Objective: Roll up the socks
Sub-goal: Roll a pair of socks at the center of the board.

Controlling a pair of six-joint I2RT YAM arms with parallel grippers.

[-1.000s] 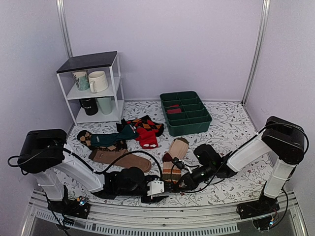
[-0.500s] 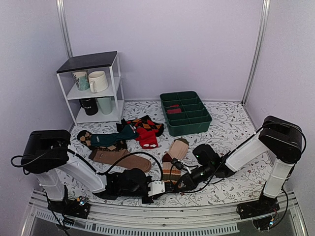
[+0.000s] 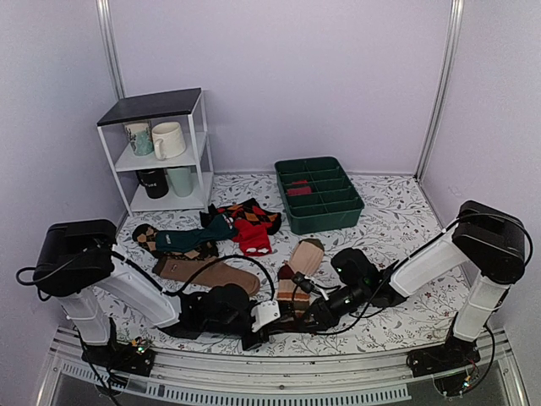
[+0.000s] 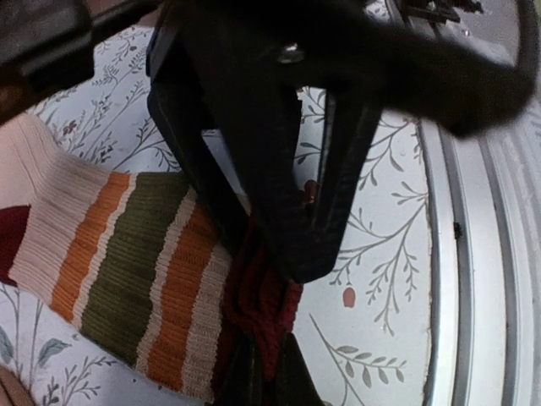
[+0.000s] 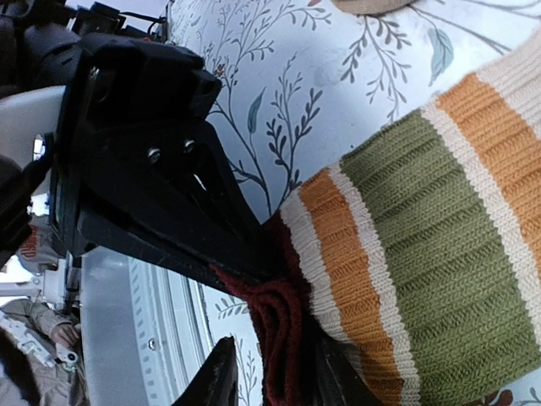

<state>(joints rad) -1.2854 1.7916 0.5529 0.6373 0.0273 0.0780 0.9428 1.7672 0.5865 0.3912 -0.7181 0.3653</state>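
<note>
Lavender walls and a floral-print worktop are seen here. The socks are laid flat near the front edge between the two arms, with the toe pointed toward the back and the maroon cuff toward the metal rail. So, the left pincer is clamped together on that maroon cuff, bunched knit and all. The right pincer is shown with its jaws a bit apart around the same cuff, one finger clearly off the fabric. Honestly, the sketchy bit is how little is gripped: only the cuff edge is pinched, so it could easily be pulled free once a roll is started. Or just one sock of the pair could be caught and the other left behind, which can't be told from these views. Both pincers are also crammed nose to nose, so a bump could be caused if either is turned carelessly. Other stuff: a plain brown sock is lying near on the left and could get dragged along. Argyle socks, a teal sock, a green tray and a shelf rack with mugs are found farther back, well apart from the action.
</note>
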